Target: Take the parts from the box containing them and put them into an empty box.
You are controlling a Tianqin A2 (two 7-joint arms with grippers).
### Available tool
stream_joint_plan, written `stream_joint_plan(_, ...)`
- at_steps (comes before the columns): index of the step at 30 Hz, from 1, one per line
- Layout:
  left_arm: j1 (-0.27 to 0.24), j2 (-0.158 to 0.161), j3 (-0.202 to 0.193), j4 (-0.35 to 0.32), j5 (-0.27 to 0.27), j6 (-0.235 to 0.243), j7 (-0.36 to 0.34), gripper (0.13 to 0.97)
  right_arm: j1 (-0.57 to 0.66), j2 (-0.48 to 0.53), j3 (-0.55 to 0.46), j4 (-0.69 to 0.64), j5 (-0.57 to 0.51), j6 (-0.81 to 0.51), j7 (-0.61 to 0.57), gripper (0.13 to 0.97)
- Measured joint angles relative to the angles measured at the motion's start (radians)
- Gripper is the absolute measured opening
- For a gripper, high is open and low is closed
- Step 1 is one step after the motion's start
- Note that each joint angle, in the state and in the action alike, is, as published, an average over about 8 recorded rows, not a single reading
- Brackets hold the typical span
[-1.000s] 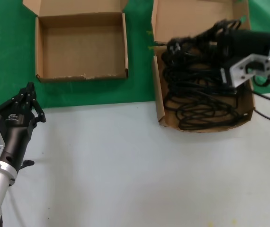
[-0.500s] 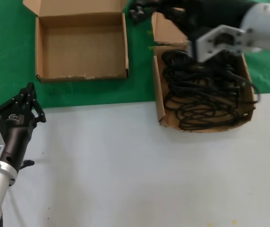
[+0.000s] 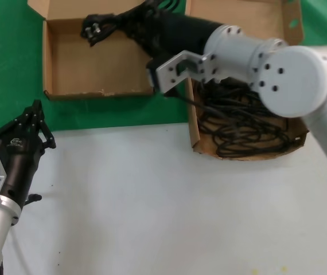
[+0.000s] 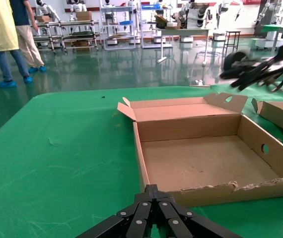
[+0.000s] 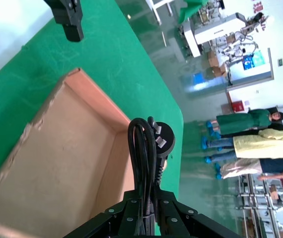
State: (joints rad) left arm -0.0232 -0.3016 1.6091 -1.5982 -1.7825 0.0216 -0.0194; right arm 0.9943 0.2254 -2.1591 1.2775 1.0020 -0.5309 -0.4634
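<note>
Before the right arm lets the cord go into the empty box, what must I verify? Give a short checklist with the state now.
1. Right gripper shut on the cord: ok.
2. Plug end above the empty box: ok.
3. Whole cord over that box: cannot tell.
4. Box floor free of things: ok.
5. Left gripper away from the box: ok.
6. More cords left in the full box: ok.

The empty box (image 3: pixel 97 57) lay on the left at the back, and the box containing them (image 3: pixel 245 86) lay to its right, a little apart. Most parts (image 3: pixel 244 123) lay inside that right box. The right gripper (image 3: pixel 135 23) reached over the rear of the empty box, with one power cord (image 3: pixel 97 27) clamped between its fingers above the box floor. The left gripper (image 3: pixel 32 123) stood in front of the empty box, near the left edge.
</note>
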Motion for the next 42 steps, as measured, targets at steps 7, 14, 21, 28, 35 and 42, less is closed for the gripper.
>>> stream_joint_plan(7,0.000,0.000,0.000,0.000,0.000,0.000,0.000,0.145,0.021,-0.066,-0.030,-0.119,0.081,0.057,-0.099,0.180)
stream_joint_plan(14,0.000,0.000,0.000,0.000,0.000,0.000,0.000,0.145,0.034,-0.107,-0.045,-0.208,0.164,0.098,-0.194,0.180)
stream_joint_plan(21,0.000,0.000,0.000,0.000,0.000,0.000,0.000,0.145,0.045,-0.125,-0.049,-0.271,0.216,0.123,-0.263,0.206)
stream_joint_plan(28,0.000,0.000,0.000,0.000,0.000,0.000,0.000,0.145,0.038,-0.122,-0.038,-0.279,0.261,0.143,-0.308,0.269)
stream_joint_plan(35,0.000,0.000,0.000,0.000,0.000,0.000,0.000,0.145,-0.025,-0.104,0.021,-0.175,0.271,0.155,-0.200,0.365)
stream_joint_plan(42,0.000,0.000,0.000,0.000,0.000,0.000,0.000,0.145,-0.145,-0.084,0.111,-0.018,0.254,0.157,0.021,0.492)
